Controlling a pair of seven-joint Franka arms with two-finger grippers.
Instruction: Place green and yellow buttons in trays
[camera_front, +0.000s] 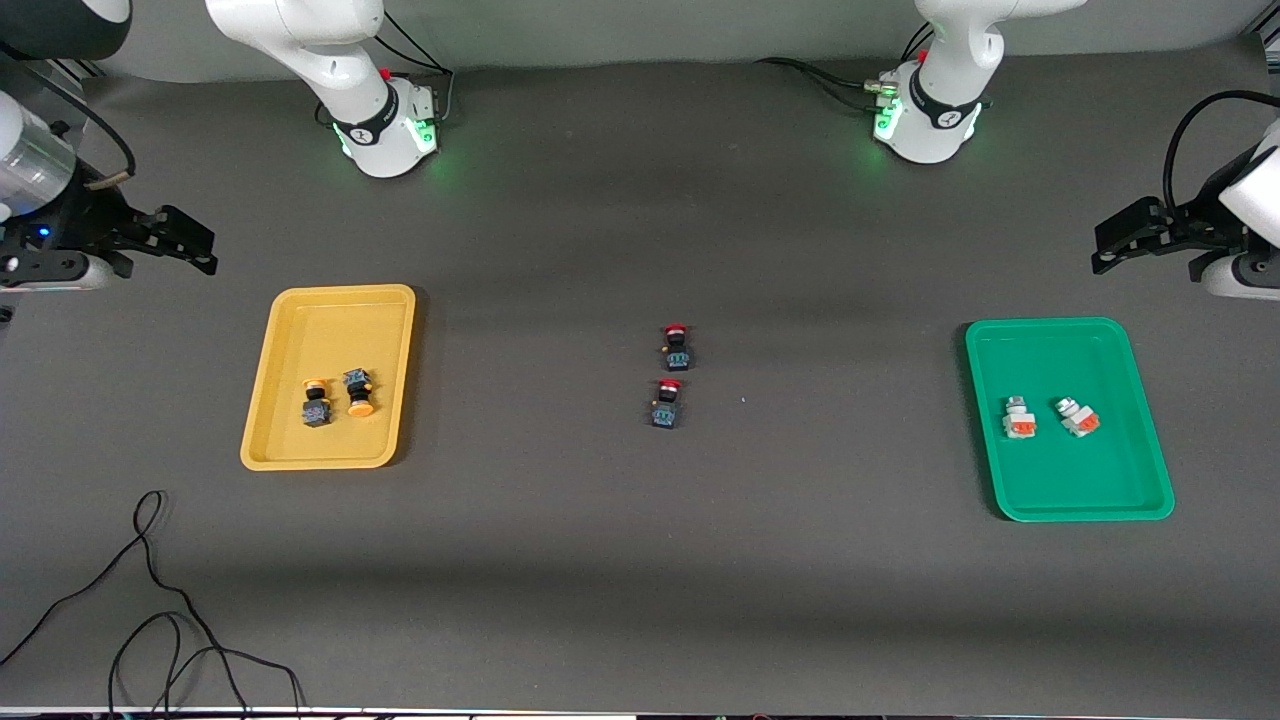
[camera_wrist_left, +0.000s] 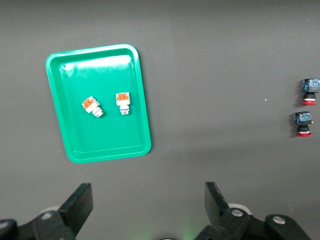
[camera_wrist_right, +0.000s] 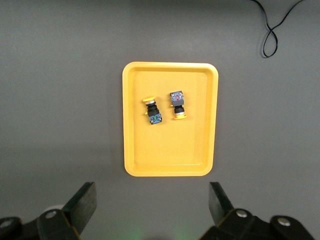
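Two yellow-capped buttons (camera_front: 337, 397) are found lying side by side in the yellow tray (camera_front: 290, 452); two white-grey buttons (camera_front: 1047, 417) lie in the green tray (camera_front: 1010, 500). Two red-capped buttons (camera_front: 672, 375) remain mid-table, apparently on their sides. The left gripper (camera_front: 1135, 236) and right gripper (camera_front: 175, 242) are held raised at the table ends, jaws spread, empty.

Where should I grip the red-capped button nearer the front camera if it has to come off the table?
Come straight down and close across the black body of the nearer red-capped button, not its round cap, probably. It lies on its side, cap toward the bases, clear of its twin.
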